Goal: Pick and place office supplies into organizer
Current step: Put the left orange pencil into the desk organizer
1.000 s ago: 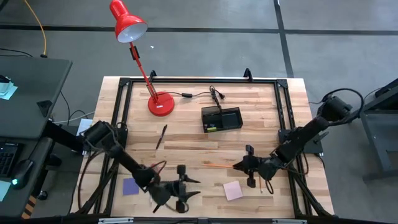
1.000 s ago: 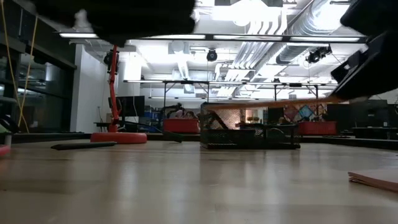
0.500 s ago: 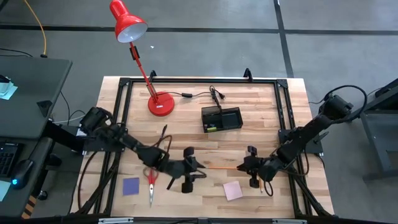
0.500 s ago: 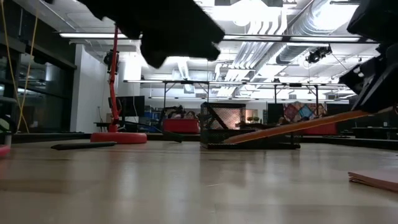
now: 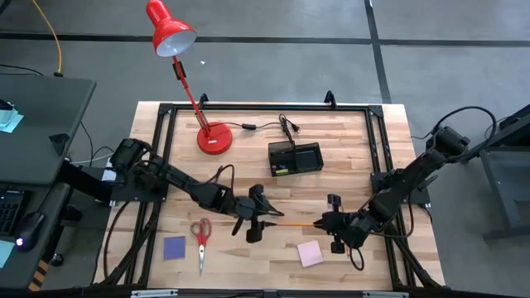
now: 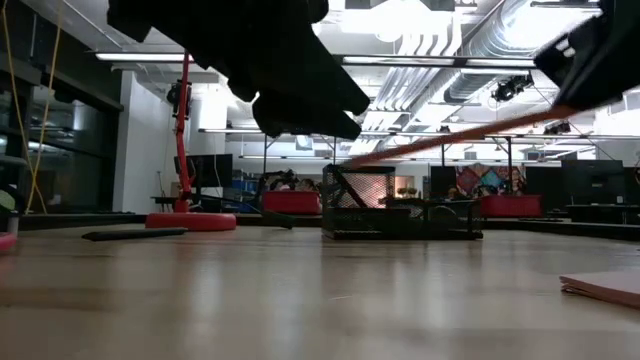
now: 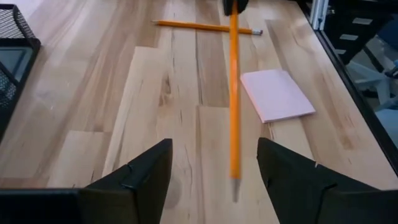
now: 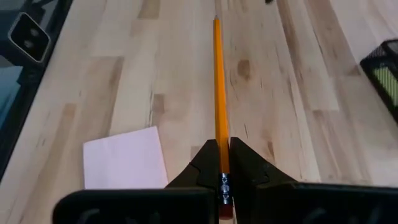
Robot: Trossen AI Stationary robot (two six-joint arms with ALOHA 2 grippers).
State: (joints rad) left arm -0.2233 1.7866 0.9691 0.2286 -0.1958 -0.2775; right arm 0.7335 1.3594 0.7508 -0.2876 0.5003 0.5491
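My right gripper is shut on an orange pencil, which points toward the table's left, clear of the wood. My left gripper stands open at the table's middle. The pencil's tip lies between its fingers and touches neither. On the table lie a second pencil, a pink pad, red-handled scissors, a blue-purple pad and a black pen. The black organizer stands farther back. My right gripper pinches the pencil's eraser end between its two fingers. The fingers lie along the pencil, coming from the table's right and slanting down. The pencil sticks out ahead of them, lifted clear of the table, its tip the lower end.
A red desk lamp stands on its round base at the far left, with its cord running to the organizer. A black frame edges the wooden table. Bare wood lies between the grippers and the organizer.
My left gripper has moved from the near edge toward the table's middle and right, up to the pencil's tip. The scissors now show on the table behind it. My right gripper has risen, and the pencil's tip has come up from near the table.
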